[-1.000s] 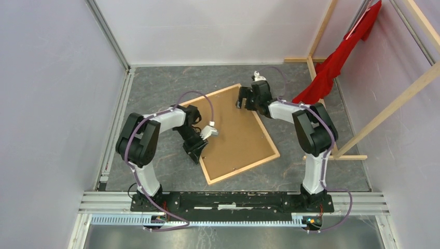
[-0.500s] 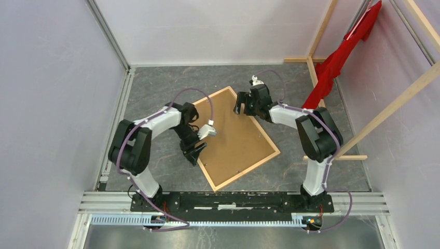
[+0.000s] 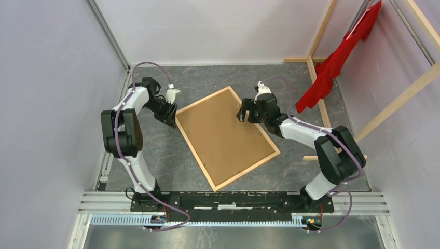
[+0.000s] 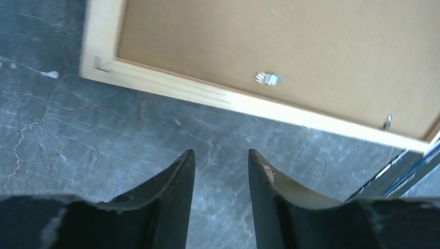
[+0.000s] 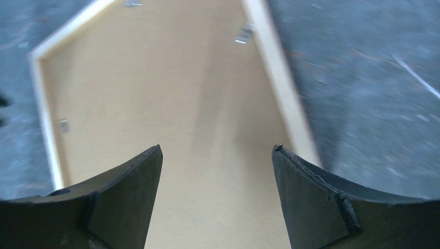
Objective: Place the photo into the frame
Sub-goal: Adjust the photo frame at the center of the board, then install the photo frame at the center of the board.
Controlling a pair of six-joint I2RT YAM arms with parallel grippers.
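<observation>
The frame (image 3: 201, 99) lies face down mid-table, backing board (image 3: 225, 137) up, presumably for back-loading; photo unseen. Left gripper (image 4: 218, 155), narrow and empty, hangs off its left corner; right gripper (image 5: 217, 149) gapes empty above.

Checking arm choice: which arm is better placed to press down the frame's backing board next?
Right, probably. The right hand, open, hangs over the backing board inside the frame. The left hand sits over the table, outside the frame's rim.
</observation>
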